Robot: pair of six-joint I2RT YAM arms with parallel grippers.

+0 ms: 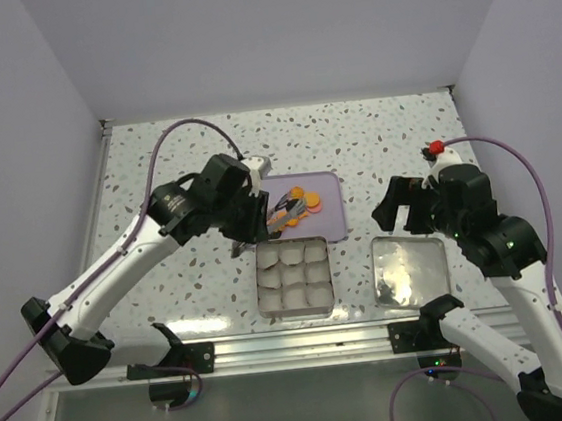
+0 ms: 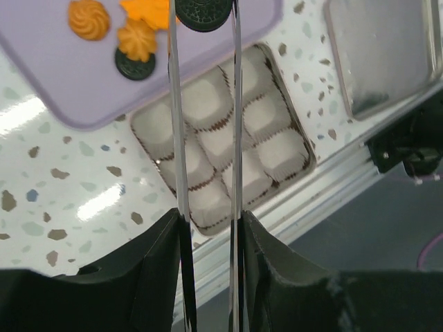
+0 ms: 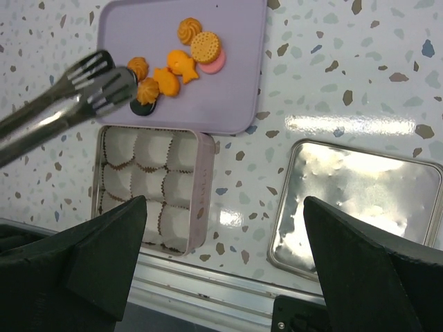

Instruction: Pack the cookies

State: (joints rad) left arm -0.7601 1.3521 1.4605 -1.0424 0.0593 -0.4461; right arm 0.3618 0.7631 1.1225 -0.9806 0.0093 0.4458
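Observation:
Several cookies lie on a lilac tray (image 1: 329, 224): mostly orange ones (image 3: 181, 66), a pinkish one (image 3: 215, 64) and a black one (image 2: 135, 63). My left gripper (image 2: 208, 223) is shut on metal tongs (image 2: 177, 124), and it hovers over the tray's near left corner (image 1: 252, 219). The tong tips pinch another black cookie (image 2: 203, 14) above the tray. A pink tin (image 1: 292, 278) of white paper cups (image 2: 214, 138) sits just in front of the tray; its cups are empty. My right gripper (image 3: 225, 207) is open and empty, above the table near the far edge of the lid.
An upturned silver lid (image 1: 410, 269) lies on the speckled table to the right of the tin. A metal rail (image 1: 305, 344) runs along the near edge. White walls enclose the table at the back and sides.

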